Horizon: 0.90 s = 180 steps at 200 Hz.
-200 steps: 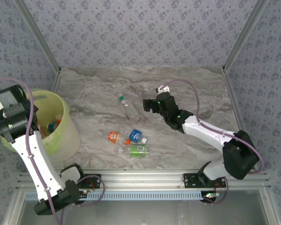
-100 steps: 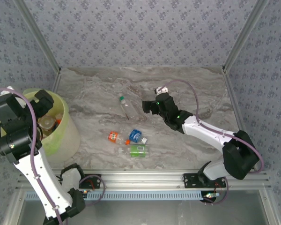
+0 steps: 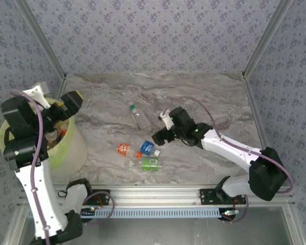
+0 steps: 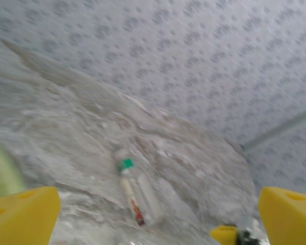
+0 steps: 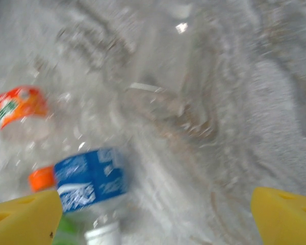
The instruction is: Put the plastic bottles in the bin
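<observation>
The left gripper (image 3: 66, 105) hangs over the rim of the bin (image 3: 75, 149), which stands at the left edge of the grey marbled table (image 3: 209, 97). In the left wrist view its yellow fingertips (image 4: 23, 214) stand wide apart with nothing between them, so it is open and empty. A few bottles lie inside the bin (image 3: 54, 136), though how many cannot be told. Four more lie on the table near its middle: a clear bottle with a green cap (image 3: 137, 116) lies farthest back and apart from the rest, and it also shows lying on its side in the left wrist view (image 4: 135, 193). Nearer the arms, an orange-labelled bottle (image 3: 124, 149), a blue-labelled bottle (image 3: 148, 148) and a green-labelled bottle (image 3: 150, 164) lie close together. The right gripper (image 3: 159, 137) is moving in the air, above the blue-labelled bottle and to its right. Its yellow fingertips (image 5: 23, 217) are spread wide and hold nothing, with the blue-labelled bottle (image 5: 92, 179) lying near the left one and the orange-labelled bottle (image 5: 18, 104) farther off
</observation>
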Available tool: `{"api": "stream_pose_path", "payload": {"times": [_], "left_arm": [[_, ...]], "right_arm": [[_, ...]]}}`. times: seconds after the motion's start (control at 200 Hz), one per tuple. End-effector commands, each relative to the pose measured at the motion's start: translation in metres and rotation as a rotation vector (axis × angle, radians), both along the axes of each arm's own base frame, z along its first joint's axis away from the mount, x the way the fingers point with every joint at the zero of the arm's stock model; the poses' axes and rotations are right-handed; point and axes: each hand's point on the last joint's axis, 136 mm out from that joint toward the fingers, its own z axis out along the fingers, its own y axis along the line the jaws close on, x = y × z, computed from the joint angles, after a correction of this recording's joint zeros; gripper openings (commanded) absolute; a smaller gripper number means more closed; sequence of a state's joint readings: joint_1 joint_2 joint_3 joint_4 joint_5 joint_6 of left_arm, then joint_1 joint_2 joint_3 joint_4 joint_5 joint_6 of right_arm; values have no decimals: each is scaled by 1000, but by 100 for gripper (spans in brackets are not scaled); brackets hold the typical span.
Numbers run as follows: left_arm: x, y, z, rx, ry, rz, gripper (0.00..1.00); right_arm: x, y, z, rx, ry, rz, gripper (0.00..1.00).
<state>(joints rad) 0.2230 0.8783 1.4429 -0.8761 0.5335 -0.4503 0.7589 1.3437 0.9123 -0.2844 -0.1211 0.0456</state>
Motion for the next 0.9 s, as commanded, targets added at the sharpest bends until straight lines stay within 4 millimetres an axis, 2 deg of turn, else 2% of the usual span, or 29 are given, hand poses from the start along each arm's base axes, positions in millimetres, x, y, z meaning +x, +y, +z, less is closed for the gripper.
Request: {"api": "stream_pose_path", "payload": {"times": [0.0, 0.075, 0.155, 0.315, 0.455, 0.895], "left_arm": [[14, -25, 1, 25, -23, -80, 99], [23, -42, -9, 73, 1, -115, 99], [33, -56, -16, 91, 18, -149, 99], [50, -72, -21, 81, 18, -181, 99], [55, -72, -22, 90, 15, -172, 99], [52, -62, -40, 131, 60, -130, 99]], "right_arm": [[-53, 6, -14, -69, 77, 258, 96], [-73, 8, -23, -126, 66, 360, 95], [-84, 9, -34, -189, 45, 423, 95], [-103, 9, -61, -357, 57, 585, 94], [-115, 16, -77, -410, 55, 711, 93], [-117, 26, -111, -495, 21, 845, 90]]}}
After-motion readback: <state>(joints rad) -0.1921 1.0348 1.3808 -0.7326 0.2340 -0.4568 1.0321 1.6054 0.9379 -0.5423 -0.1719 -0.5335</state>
